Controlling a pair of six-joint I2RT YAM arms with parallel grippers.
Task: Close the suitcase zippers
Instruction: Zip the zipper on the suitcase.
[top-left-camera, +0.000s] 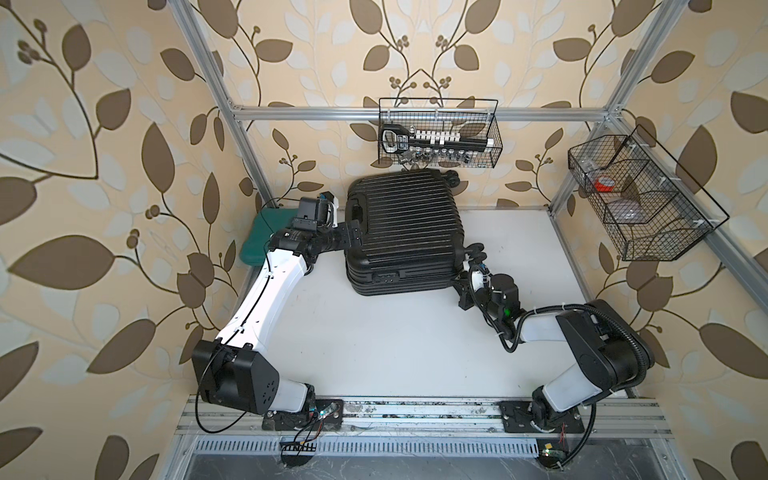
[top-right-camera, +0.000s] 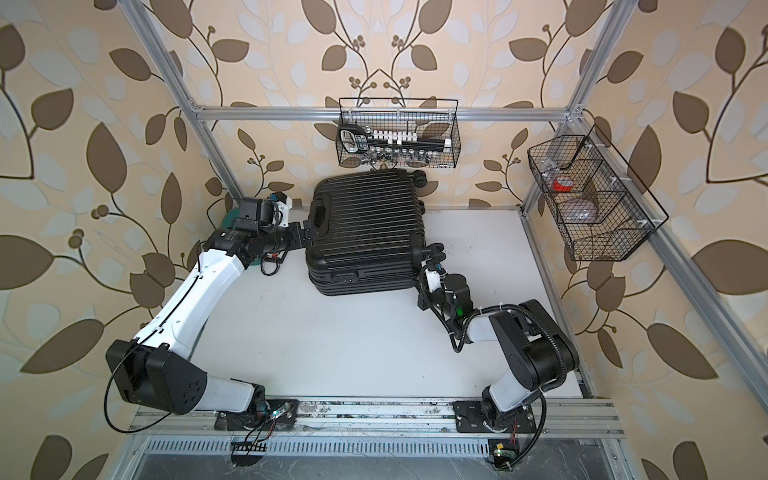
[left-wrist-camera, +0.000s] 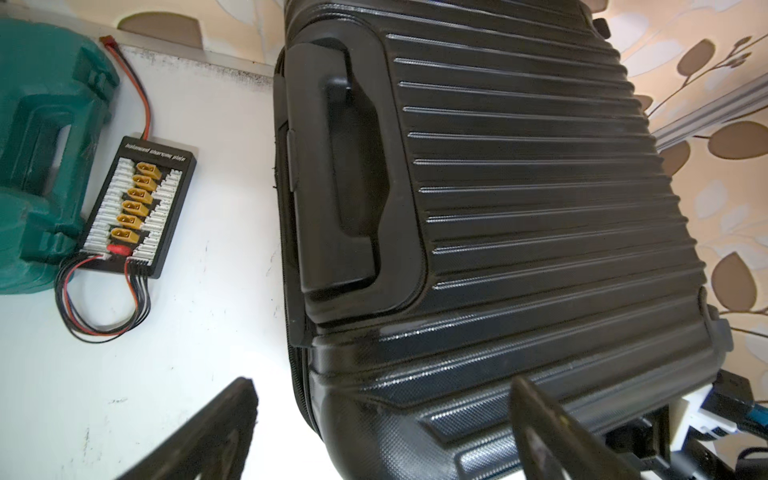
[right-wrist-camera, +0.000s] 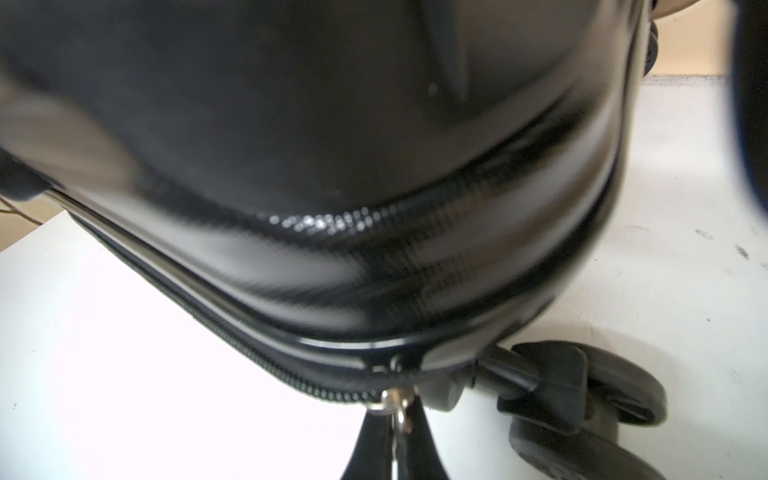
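The suitcase lies flat at the back of the surface. Only the right wrist view catches this: right end effector pinching the zipper pull tab beside a wheel. Left end effector spread wide over a corner.

Bright, even light falls from above on the white bench; only soft shadows sit beneath the suitcase and the arms. In both top views the metal posts bow and the wallpaper stretches toward the edges. In the right wrist view the bench burns out to plain white beside the zipper, and the glossy shell is smeared with blur and small glints. The left wrist view is crisper, though the left hand shows soft-edged fingers.
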